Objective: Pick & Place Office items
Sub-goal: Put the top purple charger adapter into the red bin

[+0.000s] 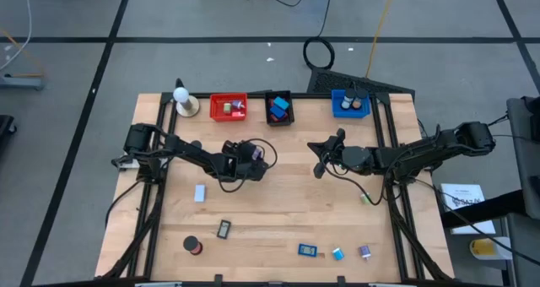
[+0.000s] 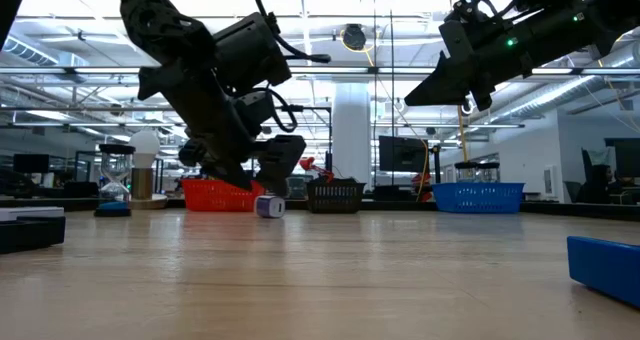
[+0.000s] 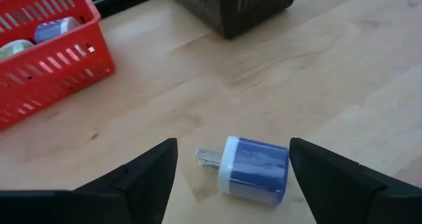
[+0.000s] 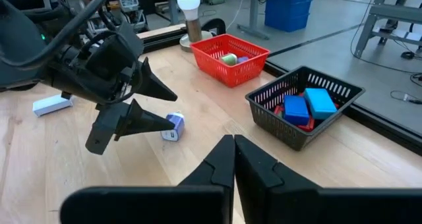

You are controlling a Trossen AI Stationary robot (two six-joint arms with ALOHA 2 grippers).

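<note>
Left pincer [image 3: 231,178] wide, straddling blue plug [image 3: 254,169] on table; right pincer [image 4: 234,159] closed, empty.

A large open lab or industrial workspace is indicated. Beyond the wooden desk [image 2: 320,270], monitors [image 2: 403,154], a white column [image 2: 351,130] and ceiling trusses with strip lights [image 2: 80,40] are seen. A grey tiled floor [image 1: 211,17] with trailing cables [image 1: 319,34] lies at 12 o'clock from the desk.
</note>
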